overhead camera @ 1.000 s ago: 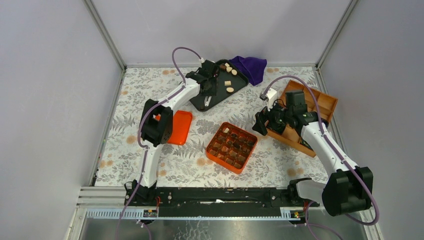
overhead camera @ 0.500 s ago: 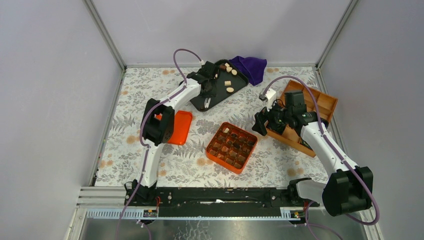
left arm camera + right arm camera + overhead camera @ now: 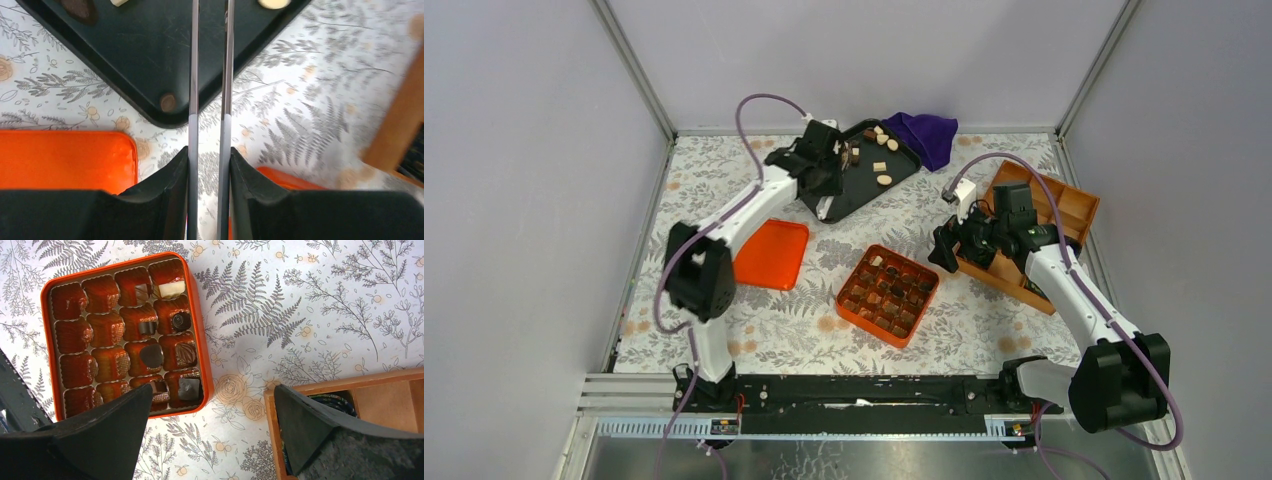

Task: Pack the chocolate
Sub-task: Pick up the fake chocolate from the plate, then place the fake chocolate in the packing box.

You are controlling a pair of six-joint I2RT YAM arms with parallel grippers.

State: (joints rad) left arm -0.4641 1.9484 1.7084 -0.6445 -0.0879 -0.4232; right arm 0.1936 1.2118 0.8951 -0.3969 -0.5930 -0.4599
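Observation:
Several chocolates lie in an orange compartment box (image 3: 864, 319), which also shows in the right wrist view (image 3: 206, 365); one is a cream piece (image 3: 171, 288) and one a dark piece (image 3: 151, 355). More chocolates (image 3: 884, 180) lie on a black tray (image 3: 854, 197). My left gripper (image 3: 822, 170) is over the tray's near-left part. Its jaws (image 3: 209, 152) are shut on thin metal tweezers (image 3: 194, 75), whose tips run out of view. A round brown chocolate (image 3: 167, 102) sits in the tray's corner (image 3: 140, 50). My right gripper (image 3: 944, 250) is open and empty (image 3: 211, 387), right of the box.
An orange lid (image 3: 772, 255) lies left of the box and shows in the left wrist view (image 3: 60, 155). A wooden compartment box (image 3: 1079, 205) stands at the right, its rim under my right finger (image 3: 340, 382). A purple cloth (image 3: 921, 132) lies behind the tray.
My left arm has swung its elbow to the left, uncovering the orange lid, and its gripper has moved a little left and higher over the tray. My right arm has not moved.

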